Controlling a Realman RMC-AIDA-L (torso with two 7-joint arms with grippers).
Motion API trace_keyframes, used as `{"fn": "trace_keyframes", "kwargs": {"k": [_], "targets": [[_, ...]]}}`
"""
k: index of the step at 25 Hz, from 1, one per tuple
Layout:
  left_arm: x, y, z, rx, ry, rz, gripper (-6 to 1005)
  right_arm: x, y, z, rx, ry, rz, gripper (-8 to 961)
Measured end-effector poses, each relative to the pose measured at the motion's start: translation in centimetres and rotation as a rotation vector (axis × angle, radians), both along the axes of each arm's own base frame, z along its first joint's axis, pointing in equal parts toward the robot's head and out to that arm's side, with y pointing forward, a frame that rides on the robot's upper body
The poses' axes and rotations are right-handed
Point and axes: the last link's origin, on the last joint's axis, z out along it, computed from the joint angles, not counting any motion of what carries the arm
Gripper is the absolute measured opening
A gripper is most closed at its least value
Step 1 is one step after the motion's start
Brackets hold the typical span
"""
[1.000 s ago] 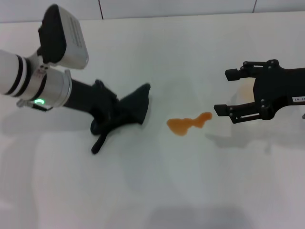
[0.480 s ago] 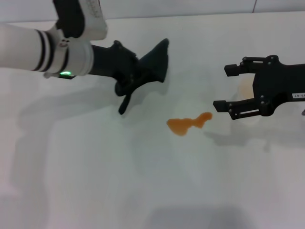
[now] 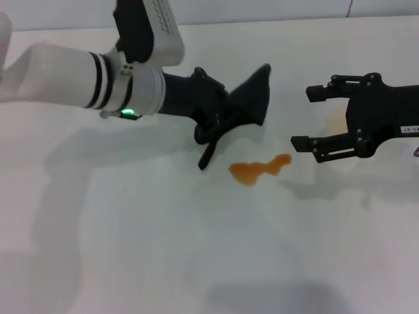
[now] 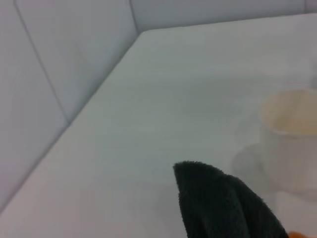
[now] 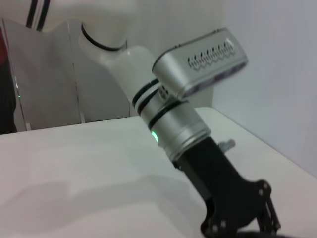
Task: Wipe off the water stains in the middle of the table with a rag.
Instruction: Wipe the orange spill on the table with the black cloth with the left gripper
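Note:
The water stains [image 3: 258, 170] are an orange-amber puddle with a narrow tail in the middle of the white table [image 3: 131, 248]. My left gripper [image 3: 219, 114] is shut on the dark rag [image 3: 252, 98] and holds it above the table, just left of and behind the puddle. The rag's narrow strip [image 3: 207, 156] dangles close to the puddle's left end. The rag also shows in the left wrist view [image 4: 223, 208]. My right gripper [image 3: 311, 119] is open and empty, to the right of the puddle.
A white cup [image 4: 290, 139] stands on the table beyond the rag, near my right gripper. The right wrist view shows my left arm [image 5: 173, 124] over the table. A wall runs along the table's far edge [image 3: 262, 10].
My left arm has carried the rag to the right, from the table's left side to just beside the puddle. The right gripper has stayed in place.

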Motion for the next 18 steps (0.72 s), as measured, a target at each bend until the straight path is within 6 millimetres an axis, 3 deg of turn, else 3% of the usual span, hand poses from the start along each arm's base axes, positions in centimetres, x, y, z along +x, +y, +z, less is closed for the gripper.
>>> {"fn": "trace_keyframes", "kwargs": {"k": [9, 18], "targets": [[-1.3, -2.0, -2.4, -0.061, 0.078, -0.005, 129, 0.0, -0.2, -0.1, -0.007, 0.005, 0.005, 870], [-1.2, -2.8, -3.8, -0.079, 0.112, -0.034, 130, -0.2, -0.2, -0.3, -0.009, 0.006, 0.009, 870]]}}
